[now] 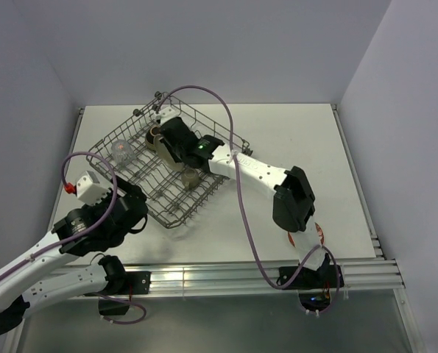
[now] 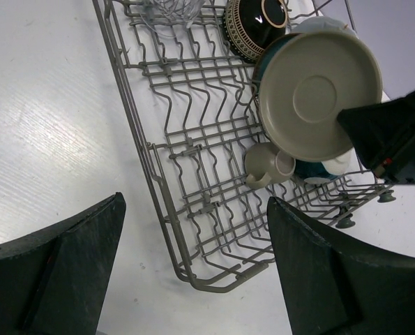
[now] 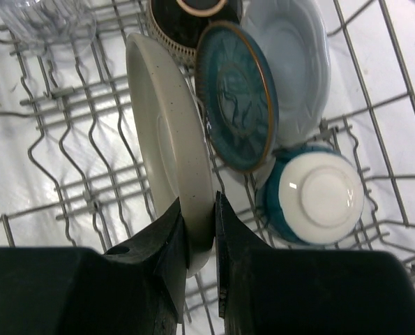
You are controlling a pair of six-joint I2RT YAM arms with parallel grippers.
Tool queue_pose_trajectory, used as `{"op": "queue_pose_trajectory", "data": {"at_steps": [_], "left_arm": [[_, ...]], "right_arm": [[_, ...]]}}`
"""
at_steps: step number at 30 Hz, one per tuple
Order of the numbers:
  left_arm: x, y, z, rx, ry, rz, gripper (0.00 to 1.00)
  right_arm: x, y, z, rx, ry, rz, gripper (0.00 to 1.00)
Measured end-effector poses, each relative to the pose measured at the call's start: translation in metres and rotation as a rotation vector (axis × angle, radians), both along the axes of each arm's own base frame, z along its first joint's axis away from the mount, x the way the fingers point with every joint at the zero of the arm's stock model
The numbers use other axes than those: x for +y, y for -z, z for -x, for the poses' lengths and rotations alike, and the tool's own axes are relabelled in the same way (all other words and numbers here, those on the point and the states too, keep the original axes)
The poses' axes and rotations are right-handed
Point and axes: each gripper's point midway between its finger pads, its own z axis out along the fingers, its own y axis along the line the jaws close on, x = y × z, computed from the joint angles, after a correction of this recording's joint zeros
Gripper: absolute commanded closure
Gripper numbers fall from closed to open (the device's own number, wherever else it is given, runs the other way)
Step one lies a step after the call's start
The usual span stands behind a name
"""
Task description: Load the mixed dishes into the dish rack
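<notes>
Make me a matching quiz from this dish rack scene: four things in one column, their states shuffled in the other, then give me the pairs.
1. cream speckled round plate
2. small grey-beige ceramic mug
3. dark teal gold-rimmed dish
4. left end effector

A. upside down
B. open, empty
C. pinched at the rim by the right end effector
D. standing on edge, ungripped

Pairs: 1-C, 2-A, 3-D, 4-B
</notes>
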Motion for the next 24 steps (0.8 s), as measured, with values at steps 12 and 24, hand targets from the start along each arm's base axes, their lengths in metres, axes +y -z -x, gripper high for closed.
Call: {"op": "queue_pose_trajectory", "data": {"at_steps": [12, 24], "left_arm": [[0.002, -0.007, 0.002, -0.04, 0.016, 0.052, 0.13], [0.004, -0.005, 0.004, -0.042, 0.02, 0.066, 0.13]], "right_arm": [[0.017, 0.019, -0.027, -0.081, 0.005, 0.088, 1.0], [0.043, 0.043, -0.029, -0.135, -0.035, 0.174, 1.0]]}}
